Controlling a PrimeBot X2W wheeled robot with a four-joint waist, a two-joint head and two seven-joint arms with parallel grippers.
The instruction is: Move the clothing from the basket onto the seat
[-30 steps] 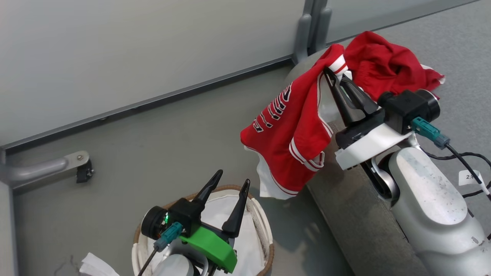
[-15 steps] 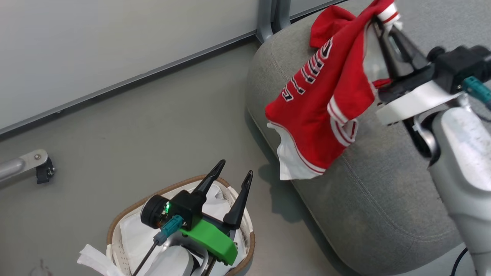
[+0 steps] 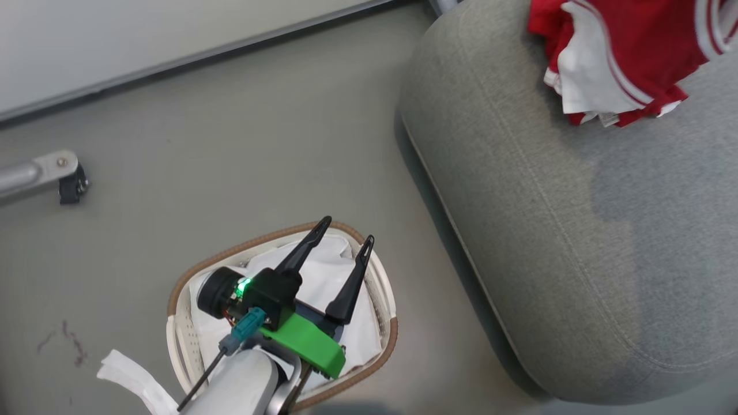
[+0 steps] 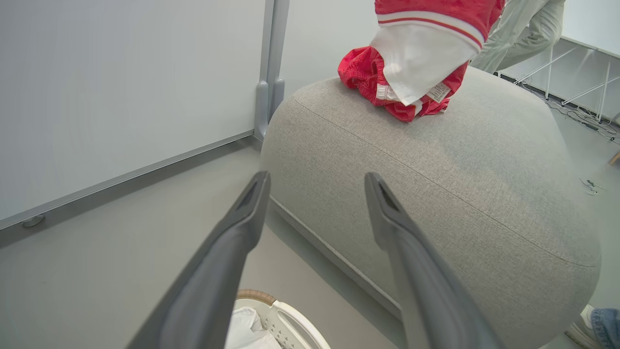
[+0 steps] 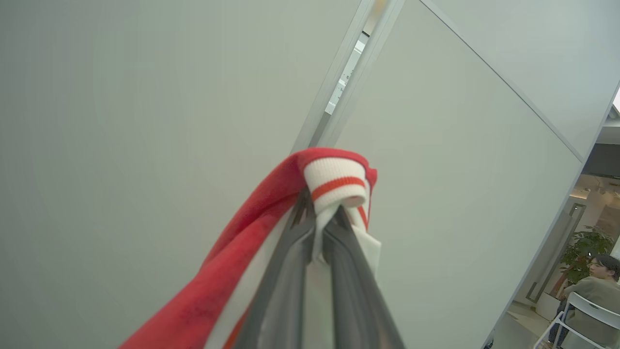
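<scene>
A red garment [image 5: 252, 271] with white stripes hangs from my right gripper [image 5: 319, 215], which is shut on its striped cuff. The clothing [image 3: 628, 52] dangles over the far end of the grey seat [image 3: 576, 230], its lower end touching the cushion. In the left wrist view this hanging garment [image 4: 426, 53] is beside another red piece [image 4: 361, 75] lying on the seat [image 4: 436, 169]. My left gripper [image 3: 347, 228] stands open over the white basket [image 3: 173, 323], nothing between its fingers. The basket holds a white sheet [image 3: 326, 276].
Grey floor lies between basket and seat. A wall panel with a metal post [image 4: 271, 72] stands behind the seat. A wheeled metal leg [image 3: 52, 173] is at the left. A person's legs [image 4: 528, 24] and a shoe [image 4: 591, 329] are near the seat; another person [image 5: 596, 286] sits farther off.
The head camera has swung, shifting the whole picture. My right gripper has carried the red garment further over the seat and left the head view. The left gripper stays open over the basket.
</scene>
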